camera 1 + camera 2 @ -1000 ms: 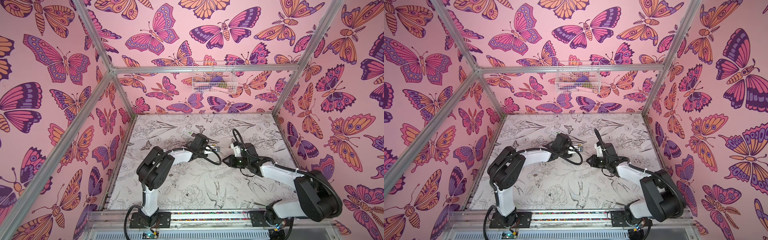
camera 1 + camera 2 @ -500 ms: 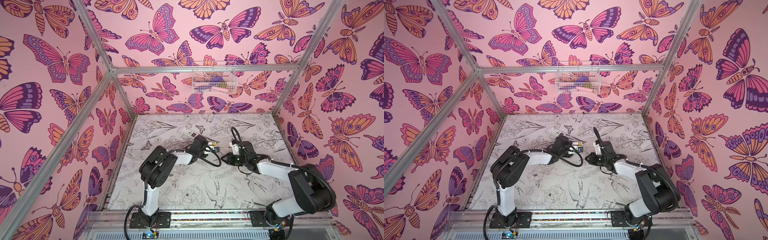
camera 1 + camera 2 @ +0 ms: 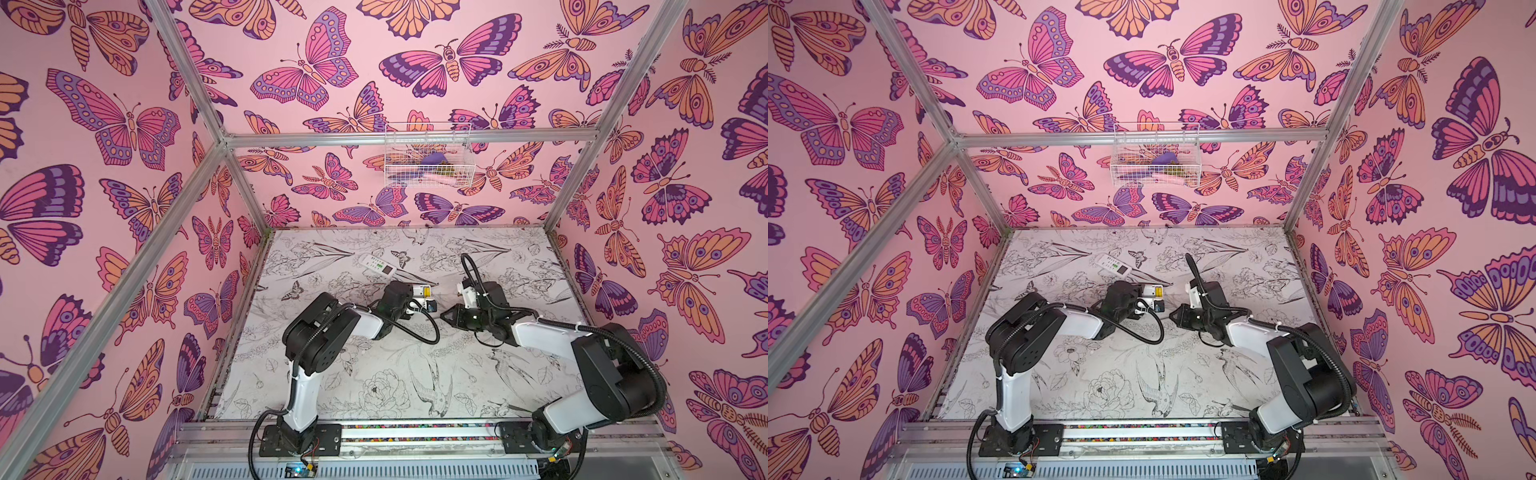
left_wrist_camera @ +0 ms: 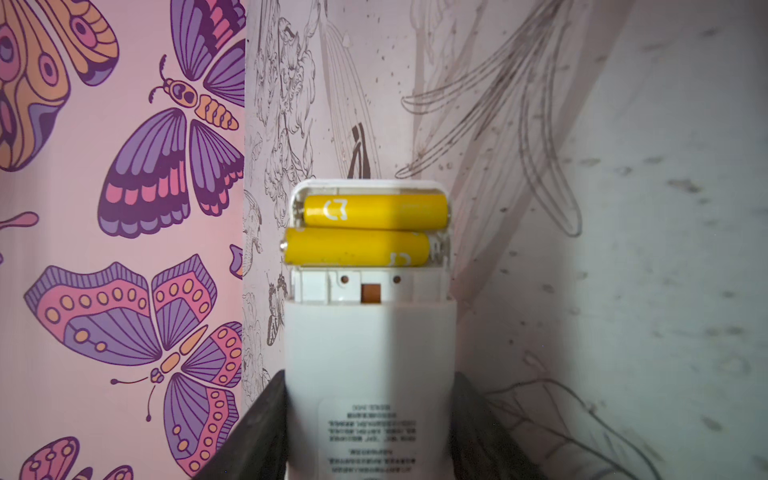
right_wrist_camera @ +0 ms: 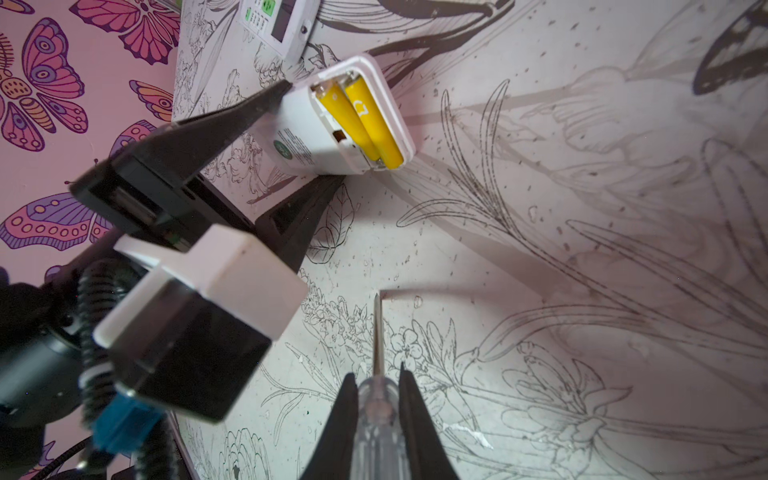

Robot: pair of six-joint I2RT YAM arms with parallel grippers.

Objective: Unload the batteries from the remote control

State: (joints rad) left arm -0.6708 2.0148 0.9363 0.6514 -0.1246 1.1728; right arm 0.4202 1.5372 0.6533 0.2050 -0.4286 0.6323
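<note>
My left gripper (image 4: 370, 376) is shut on the white remote control (image 4: 370, 345), one black finger (image 5: 249, 112) on each side of its body. The back compartment is uncovered, and two yellow batteries (image 4: 374, 212) (image 5: 365, 120) lie side by side in it. In both top views the remote control (image 3: 422, 289) (image 3: 1154, 292) sits low over the middle of the table. My right gripper (image 5: 376, 374) (image 3: 446, 316) is shut on a clear-handled screwdriver (image 5: 376, 415). Its thin tip (image 5: 377, 297) points toward the remote but stays well short of it.
A second white remote (image 3: 377, 265) (image 3: 1116, 264) with green buttons and a dark display lies on the table behind the left gripper. A white wire basket (image 3: 428, 160) hangs on the back wall. Pink butterfly walls enclose the flower-printed table (image 3: 374, 374).
My right gripper with the screwdriver has crept a little left toward the remote. The left arm has shifted slightly and keeps its hold on the remote.
</note>
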